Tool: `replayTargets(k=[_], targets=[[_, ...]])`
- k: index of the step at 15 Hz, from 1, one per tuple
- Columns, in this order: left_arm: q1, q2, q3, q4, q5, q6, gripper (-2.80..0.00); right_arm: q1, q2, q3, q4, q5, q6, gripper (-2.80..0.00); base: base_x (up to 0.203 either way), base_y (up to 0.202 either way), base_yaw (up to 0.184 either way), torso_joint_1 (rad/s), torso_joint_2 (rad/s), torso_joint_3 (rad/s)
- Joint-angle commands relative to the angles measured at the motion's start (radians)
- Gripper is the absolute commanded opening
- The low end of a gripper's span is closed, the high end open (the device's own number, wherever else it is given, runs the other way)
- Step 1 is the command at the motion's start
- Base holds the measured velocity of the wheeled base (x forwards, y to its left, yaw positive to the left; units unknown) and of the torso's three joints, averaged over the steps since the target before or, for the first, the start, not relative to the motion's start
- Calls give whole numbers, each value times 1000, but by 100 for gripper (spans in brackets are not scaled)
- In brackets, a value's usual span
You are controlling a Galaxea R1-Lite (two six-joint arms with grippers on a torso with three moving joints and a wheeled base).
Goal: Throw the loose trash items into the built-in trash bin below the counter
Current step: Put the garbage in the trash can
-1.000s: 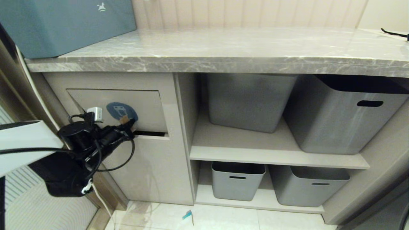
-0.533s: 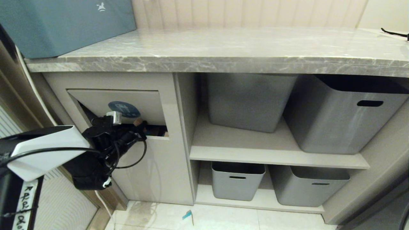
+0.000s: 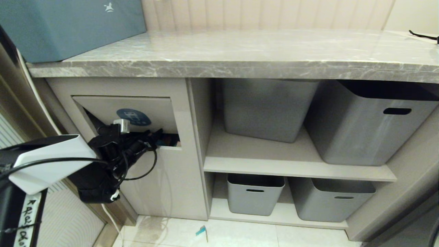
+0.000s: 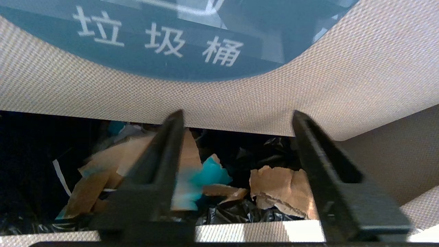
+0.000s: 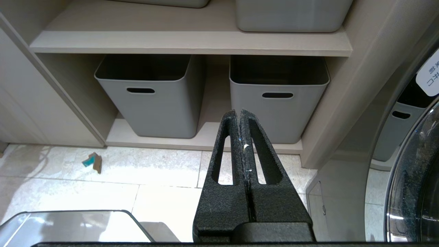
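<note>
The built-in trash bin's flap (image 3: 103, 106), with its round blue sticker (image 3: 133, 116), is tilted inward below the counter (image 3: 240, 51). My left gripper (image 3: 156, 135) reaches into the slot under the flap. In the left wrist view that gripper (image 4: 237, 116) is open with nothing between its fingers. Below it, several tan and turquoise trash scraps (image 4: 277, 185) lie on a black liner, and one blurred scrap (image 4: 187, 185) is beside a finger. One loose scrap (image 3: 201, 232) lies on the floor (image 5: 92, 161). My right gripper (image 5: 239, 111) is shut and empty, parked low facing the lower shelf.
Grey storage tubs (image 3: 267, 106) fill the open shelves right of the bin, two of them low (image 5: 147, 96). A blue-teal box (image 3: 68, 24) stands on the counter's left end. A washing machine door (image 5: 411, 185) is at the far right.
My left gripper, shut on a scrap in front of the flap, pushed the flap inward and then opened. The scrap is no longer between its fingers. The right arm stayed still.
</note>
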Motion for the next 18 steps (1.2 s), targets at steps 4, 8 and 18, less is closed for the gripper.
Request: replayTargets(k=[4, 8, 18], targets=[[-4, -61, 22, -8, 4, -3, 0, 0, 2, 0, 1, 0, 0, -280, 0, 0, 0, 0, 0, 0], [-35, -169, 183, -8, -12, -16, 0, 0, 2, 0, 1, 0, 0, -280, 0, 0, 0, 0, 0, 0], [-5, -546, 679, -8, -10, -19, -280, 2, 2, 0, 1, 0, 0, -280, 0, 0, 0, 0, 0, 0]])
